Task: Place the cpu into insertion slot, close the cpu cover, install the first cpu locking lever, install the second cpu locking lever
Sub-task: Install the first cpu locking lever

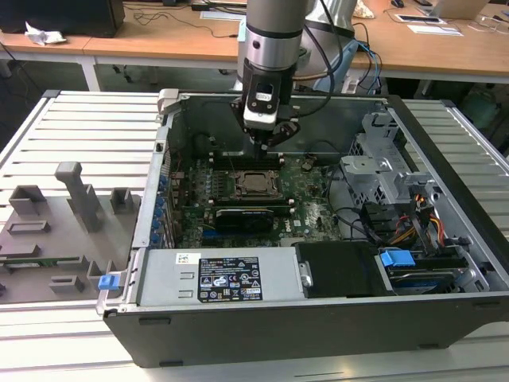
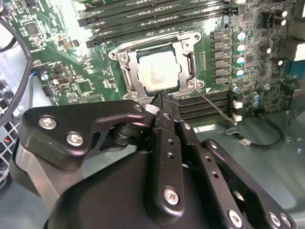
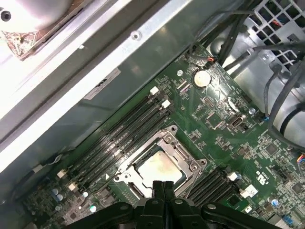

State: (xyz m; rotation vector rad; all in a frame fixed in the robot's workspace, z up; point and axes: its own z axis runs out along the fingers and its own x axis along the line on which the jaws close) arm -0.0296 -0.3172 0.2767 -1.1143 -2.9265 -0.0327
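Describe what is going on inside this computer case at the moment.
A robot arm's gripper hangs, fingers shut, just above the green motherboard inside the open computer case. The cpu already lies in the insertion slot, and the cpu cover lies flat around it. The gripper sits near one edge of the socket, where a thin locking lever angles away.

Inside the open computer case (image 1: 318, 330), my gripper (image 1: 266, 144) hangs over the green motherboard (image 1: 310, 196).
Fingertips pinched together, I hover above the board's far edge, just beyond the insertion slot (image 1: 235, 189), where the cpu (image 1: 256, 182) lies flat; a black card (image 1: 242, 216) sits toward the board's near edge.
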